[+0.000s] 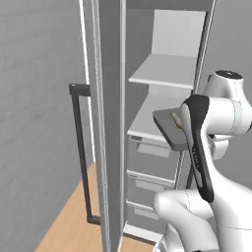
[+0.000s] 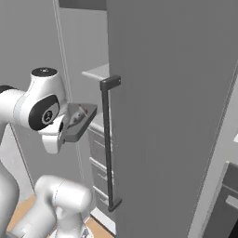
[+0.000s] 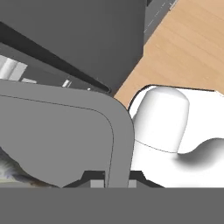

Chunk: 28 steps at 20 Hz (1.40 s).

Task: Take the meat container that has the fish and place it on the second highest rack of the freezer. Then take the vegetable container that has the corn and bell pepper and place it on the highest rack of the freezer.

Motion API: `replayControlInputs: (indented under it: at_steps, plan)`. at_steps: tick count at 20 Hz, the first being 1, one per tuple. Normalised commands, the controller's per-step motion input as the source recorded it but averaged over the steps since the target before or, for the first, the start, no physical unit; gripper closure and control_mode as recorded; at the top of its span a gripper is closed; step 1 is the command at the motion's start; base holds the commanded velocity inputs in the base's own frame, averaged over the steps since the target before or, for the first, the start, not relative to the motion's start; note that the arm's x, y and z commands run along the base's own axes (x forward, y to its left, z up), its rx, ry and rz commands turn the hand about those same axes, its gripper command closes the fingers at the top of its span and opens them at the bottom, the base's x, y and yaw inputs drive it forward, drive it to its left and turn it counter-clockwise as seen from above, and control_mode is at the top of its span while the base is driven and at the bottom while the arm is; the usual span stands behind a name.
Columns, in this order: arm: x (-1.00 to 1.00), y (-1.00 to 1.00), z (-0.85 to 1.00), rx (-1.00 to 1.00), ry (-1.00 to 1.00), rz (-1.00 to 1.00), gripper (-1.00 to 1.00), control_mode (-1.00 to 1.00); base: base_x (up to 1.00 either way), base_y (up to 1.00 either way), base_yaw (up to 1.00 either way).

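The fish [image 2: 78,115] lies in a dark grey tray [image 1: 170,129], held up in front of the open freezer [image 1: 167,123], level with its second shelf [image 1: 147,118] and just beside that shelf's front edge. The top shelf [image 1: 165,71] sits above. The tool [image 3: 111,177] is clenched on the tray's rim. The door [image 2: 172,116] with its dark handle [image 2: 108,144] stands open over the wood floor [image 1: 69,221].

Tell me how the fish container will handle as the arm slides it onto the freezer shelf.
The container looks rigid, so it probably won't sag. Gripped at one rim, it may tilt. The small fish lies loose inside and could slide.
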Motion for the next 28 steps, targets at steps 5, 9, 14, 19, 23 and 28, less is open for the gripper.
replayControlInputs:
  at_steps: [5,9,14,19,23,28]
  plan:
    - [0.0,0.0,0.0,0.0,0.0,0.0,1.0,1.0,0.51,0.28,-0.39]
    - [0.0,0.0,0.0,0.0,0.0,0.0,1.0,1.0,0.52,0.32,-0.3]
    - [0.0,0.0,0.0,0.0,0.0,0.0,1.0,1.0,0.42,0.14,-0.33]
    - [0.0,0.0,0.0,0.0,0.0,0.0,1.0,1.0,0.27,0.29,-0.18]
    - [0.0,0.0,0.0,0.0,0.0,0.0,1.0,1.0,0.27,0.44,-0.14]
    - [0.0,0.0,0.0,0.0,0.0,0.0,1.0,1.0,0.31,0.36,-0.1]
